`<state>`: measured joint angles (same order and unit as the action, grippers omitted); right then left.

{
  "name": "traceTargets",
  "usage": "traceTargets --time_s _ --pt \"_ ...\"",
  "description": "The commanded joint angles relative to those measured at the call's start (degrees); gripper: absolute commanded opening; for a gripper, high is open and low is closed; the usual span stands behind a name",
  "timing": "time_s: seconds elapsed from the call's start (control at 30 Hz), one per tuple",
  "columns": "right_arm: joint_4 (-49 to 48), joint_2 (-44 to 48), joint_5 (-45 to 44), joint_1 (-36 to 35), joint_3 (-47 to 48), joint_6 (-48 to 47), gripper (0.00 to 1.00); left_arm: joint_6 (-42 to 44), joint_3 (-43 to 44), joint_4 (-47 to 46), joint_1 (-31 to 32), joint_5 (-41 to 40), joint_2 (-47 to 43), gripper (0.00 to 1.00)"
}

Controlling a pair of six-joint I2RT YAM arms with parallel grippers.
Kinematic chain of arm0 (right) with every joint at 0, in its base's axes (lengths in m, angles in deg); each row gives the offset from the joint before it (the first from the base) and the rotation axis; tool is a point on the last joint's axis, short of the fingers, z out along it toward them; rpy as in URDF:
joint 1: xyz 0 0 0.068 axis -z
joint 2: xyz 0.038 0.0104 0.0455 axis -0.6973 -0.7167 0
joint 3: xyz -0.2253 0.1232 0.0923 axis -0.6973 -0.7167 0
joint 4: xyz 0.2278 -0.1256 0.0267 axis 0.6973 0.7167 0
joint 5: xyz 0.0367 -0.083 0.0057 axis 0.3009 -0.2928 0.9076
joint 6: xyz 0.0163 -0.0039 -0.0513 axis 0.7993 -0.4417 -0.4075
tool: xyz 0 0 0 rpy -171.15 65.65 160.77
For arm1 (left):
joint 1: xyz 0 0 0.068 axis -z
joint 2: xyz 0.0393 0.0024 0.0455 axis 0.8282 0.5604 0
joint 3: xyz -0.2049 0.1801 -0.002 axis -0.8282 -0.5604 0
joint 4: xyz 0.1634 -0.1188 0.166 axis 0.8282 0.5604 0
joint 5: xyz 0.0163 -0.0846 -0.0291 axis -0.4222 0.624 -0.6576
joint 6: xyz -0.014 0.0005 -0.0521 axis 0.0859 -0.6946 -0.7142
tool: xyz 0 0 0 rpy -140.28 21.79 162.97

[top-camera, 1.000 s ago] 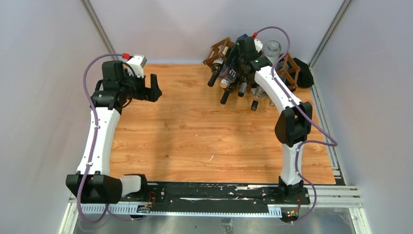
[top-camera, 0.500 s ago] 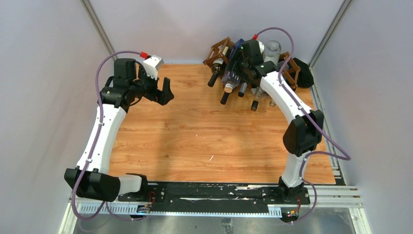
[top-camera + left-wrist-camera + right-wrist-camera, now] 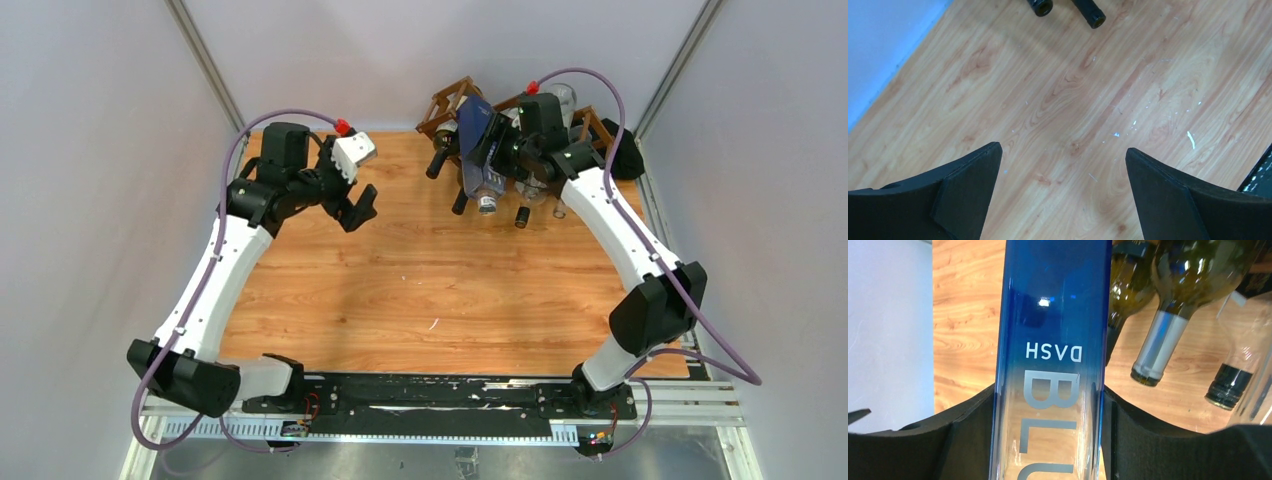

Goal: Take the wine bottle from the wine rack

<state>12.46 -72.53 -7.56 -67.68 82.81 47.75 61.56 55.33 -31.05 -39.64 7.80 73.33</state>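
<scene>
Right wrist view puts the bottle (image 3: 1050, 340) between the fingers of your right gripper (image 3: 1050, 437), both pads pressed to its sides, likely so it slides from the rack (image 3: 447, 103) without slipping. It is slim blue glass fading clear, lettered DASH. Overhead it tilts at the rack's front. Your left gripper (image 3: 1062, 150) gapes wide, holding nothing.

Bare counter (image 3: 420, 290) is stretching open across the middle and near side. At the far right, the wine rack (image 3: 447, 103) is blocking the back edge, its bottle necks (image 3: 438, 163) are jutting forward, and the blue wine bottle (image 3: 478, 140) is slanting across them.
</scene>
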Motion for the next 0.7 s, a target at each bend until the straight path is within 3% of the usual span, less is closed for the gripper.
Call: traceTargets --time_s 0.0,0.2,0.4,0.67 --pt "-3.5 4.9 10.7 -1.0 -1.2 -0.6 0.0 8.7 0.2 0.6 1.7 1.9 -2.7 1.0" --pt "-1.8 7.5 13.8 -3.9 -2.7 -1.0 0.0 19.8 -2.2 0.5 4.1 1.8 -6.2 1.0" --pt "-0.3 7.6 15.9 -9.0 -3.6 -2.1 0.0 37.8 -4.7 0.5 9.7 -2.8 -10.2 1.0" --pt "-0.2 6.5 18.5 -15.9 -2.0 -2.4 0.0 41.5 -8.3 -0.9 16.5 -5.9 -13.4 1.0"
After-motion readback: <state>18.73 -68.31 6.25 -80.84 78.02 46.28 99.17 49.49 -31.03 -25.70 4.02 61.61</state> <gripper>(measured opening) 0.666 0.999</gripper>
